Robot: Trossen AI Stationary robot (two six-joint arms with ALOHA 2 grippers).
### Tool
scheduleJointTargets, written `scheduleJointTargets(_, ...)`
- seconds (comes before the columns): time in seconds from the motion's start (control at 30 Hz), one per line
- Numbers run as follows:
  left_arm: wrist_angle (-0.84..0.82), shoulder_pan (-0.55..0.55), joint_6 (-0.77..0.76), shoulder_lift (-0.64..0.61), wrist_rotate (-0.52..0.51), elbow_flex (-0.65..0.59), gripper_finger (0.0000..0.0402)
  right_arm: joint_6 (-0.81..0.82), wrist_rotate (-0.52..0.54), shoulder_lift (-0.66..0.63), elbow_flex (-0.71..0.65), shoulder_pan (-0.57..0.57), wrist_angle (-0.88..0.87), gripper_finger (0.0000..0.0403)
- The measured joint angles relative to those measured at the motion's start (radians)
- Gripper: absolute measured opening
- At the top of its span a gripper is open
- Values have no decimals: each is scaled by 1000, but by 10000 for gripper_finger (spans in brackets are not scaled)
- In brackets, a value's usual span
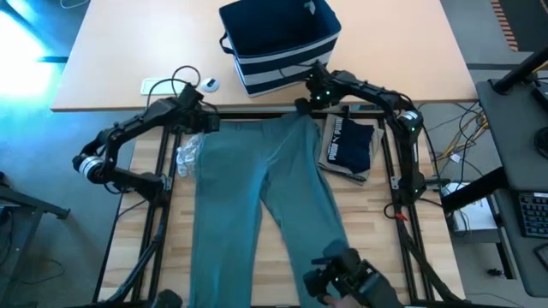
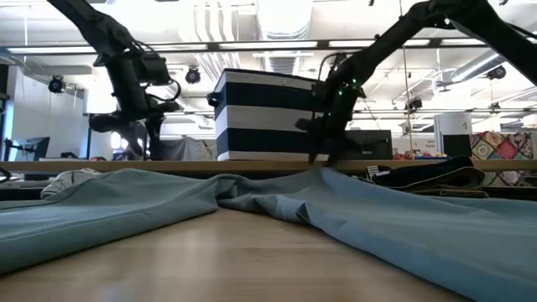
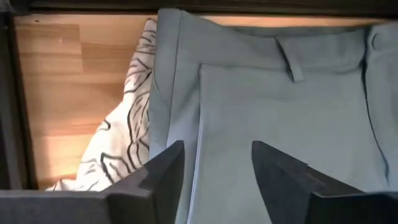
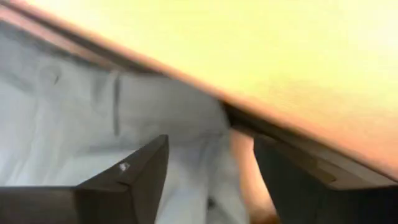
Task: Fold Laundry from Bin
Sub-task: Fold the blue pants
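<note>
Teal-green trousers (image 1: 257,188) lie spread flat on the table, waistband at the far edge and legs running toward the near edge. My left gripper (image 3: 217,168) hovers open over the waistband's left end (image 3: 180,74), above the cloth in the low view (image 2: 138,126). My right gripper (image 4: 211,174) stands open over the waistband's right corner (image 1: 306,115), low near the cloth (image 2: 323,151). The striped navy bin (image 1: 278,43) stands on the tan table beyond.
A grey-white patterned garment (image 1: 188,154) lies crumpled beside the trousers' left hip. A folded navy garment with white print (image 1: 349,144) lies on a tan one to the right. A white device with a cable (image 1: 175,84) lies on the far table. A dark hand-held leader arm handle is at the near edge.
</note>
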Motion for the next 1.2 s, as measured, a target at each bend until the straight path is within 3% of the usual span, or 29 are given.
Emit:
scheduleJointTargets(0.17, 31, 18, 2, 48, 6, 1, 205, 95, -17, 2, -73, -18, 124, 271)
scheduleJointTargets(0.33, 32, 27, 1, 86, 1, 0, 212, 141, -3, 10, -126, -6, 208, 268)
scheduleJointTargets(0.5, 35, 45, 3, 90, -2, 0, 211, 178, 17, 22, -131, 13, 234, 227)
scheduleJointTargets(0.73, -15, 54, 17, 79, 6, 0, 211, 192, -5, 14, -133, 39, 162, 130)
scheduleJointTargets(0.83, -12, 53, 34, 67, 6, 0, 211, 202, -26, -13, -143, 54, 130, 118)
scheduleJointTargets(1.0, 20, 53, 65, 59, 5, 0, 210, 184, 83, -134, -149, 67, 167, 144)
scheduleJointTargets(1.2, 79, 81, 58, 80, 3, -1, 210, 210, 123, -146, -233, 68, 174, 206)
